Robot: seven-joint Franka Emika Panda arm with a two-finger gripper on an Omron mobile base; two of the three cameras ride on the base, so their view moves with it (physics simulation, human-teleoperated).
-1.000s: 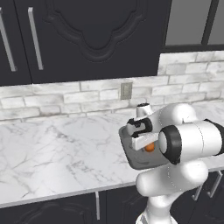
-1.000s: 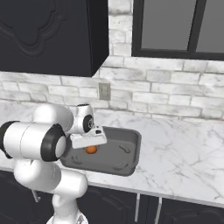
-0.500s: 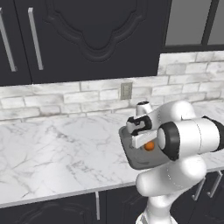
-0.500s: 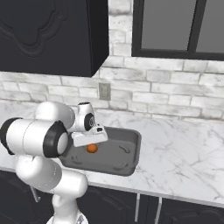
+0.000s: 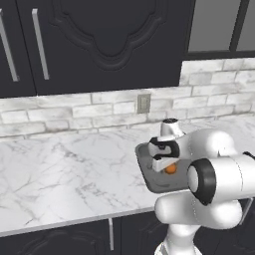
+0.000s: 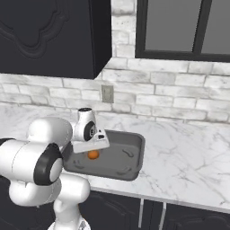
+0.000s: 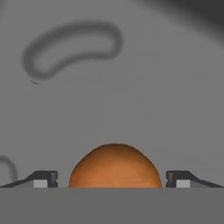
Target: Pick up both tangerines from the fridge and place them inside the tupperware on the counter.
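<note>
**Gripper spread over one tangerine in the tupperware**

The gripper (image 7: pixel 113 180) hangs low inside the tupperware (image 6: pixel 130 157), pointing down at its floor. In the hand view its two fingertips (image 7: pixel 43 178) stand apart at 9 and 3 o'clock of a tangerine (image 7: pixel 114 166), with a gap showing on each side between tip and fruit. The jaws are spread wider than the fruit and pinch nothing. Whether the tangerine rests on the floor cannot be told from this view.

Count: one tangerine (image 6: pixel 93 155) in sight, bright orange, just under the hand in the near-left part of the tupperware in the right base view. One tupperware (image 5: pixel 149 177), dark grey, on the counter (image 5: pixel 64 174) near its front edge.

Around: a wall socket (image 6: pixel 107 93) on the pale brick backsplash at 12 o'clock of the tupperware, dark cabinets (image 5: pixel 99 40) above, and a window (image 6: pixel 184 27) at 1 o'clock in the right base view. The robot's own white arm covers the right side of the tupperware in the left base view.
</note>
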